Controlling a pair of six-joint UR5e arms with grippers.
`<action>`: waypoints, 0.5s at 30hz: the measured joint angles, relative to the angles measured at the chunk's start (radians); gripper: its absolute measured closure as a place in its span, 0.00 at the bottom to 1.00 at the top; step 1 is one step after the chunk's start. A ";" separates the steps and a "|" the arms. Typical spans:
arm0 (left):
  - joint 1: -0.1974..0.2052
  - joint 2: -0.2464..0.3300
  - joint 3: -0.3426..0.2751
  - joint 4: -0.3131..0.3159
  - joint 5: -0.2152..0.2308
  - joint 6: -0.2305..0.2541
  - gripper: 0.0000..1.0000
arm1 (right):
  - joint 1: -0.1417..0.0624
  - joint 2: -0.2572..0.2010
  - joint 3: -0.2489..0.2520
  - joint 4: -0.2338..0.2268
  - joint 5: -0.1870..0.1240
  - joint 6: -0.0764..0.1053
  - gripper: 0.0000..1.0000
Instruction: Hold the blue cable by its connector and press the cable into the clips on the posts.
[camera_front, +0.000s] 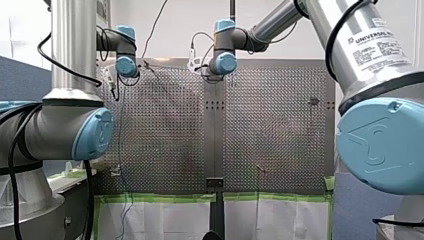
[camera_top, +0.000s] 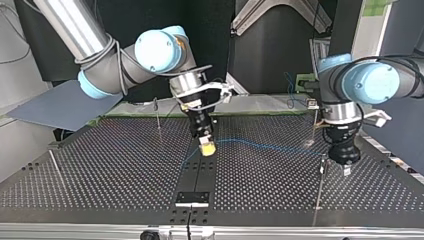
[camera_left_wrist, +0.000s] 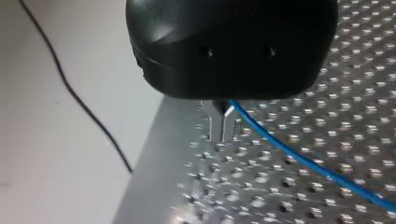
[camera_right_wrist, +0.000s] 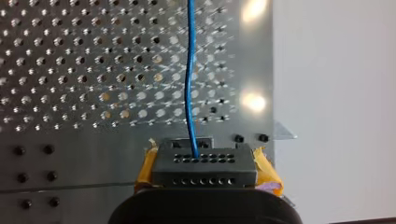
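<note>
- My right pincer (camera_top: 206, 146) (camera_right_wrist: 205, 161), with yellow pads, is closed on the blue cable (camera_top: 270, 146) (camera_right_wrist: 189, 84) over the middle of the perforated desk (camera_top: 100, 165)
- My left pincer (camera_top: 345, 162) (camera_left_wrist: 222, 130) is black; its metal fingers (camera_left_wrist: 215, 126) are pressed together, and the cable (camera_left_wrist: 299, 156) comes out right at them
- The cable runs slightly slack between the two pincers, just above the desk
- A thin post (camera_top: 320, 187) stands just beside the left pincer; I can't tell whether the cable sits in its clip
</note>
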 joint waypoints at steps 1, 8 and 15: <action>0.001 0.000 0.007 0.005 -0.001 -0.007 1.00 | -0.003 0.002 -0.002 -0.001 0.000 0.001 1.00; 0.015 -0.001 0.027 0.022 -0.007 -0.033 1.00 | -0.022 0.009 -0.026 0.000 -0.010 0.003 1.00; 0.022 -0.002 0.028 0.022 -0.012 -0.035 1.00 | -0.034 0.011 -0.031 0.001 -0.014 0.002 1.00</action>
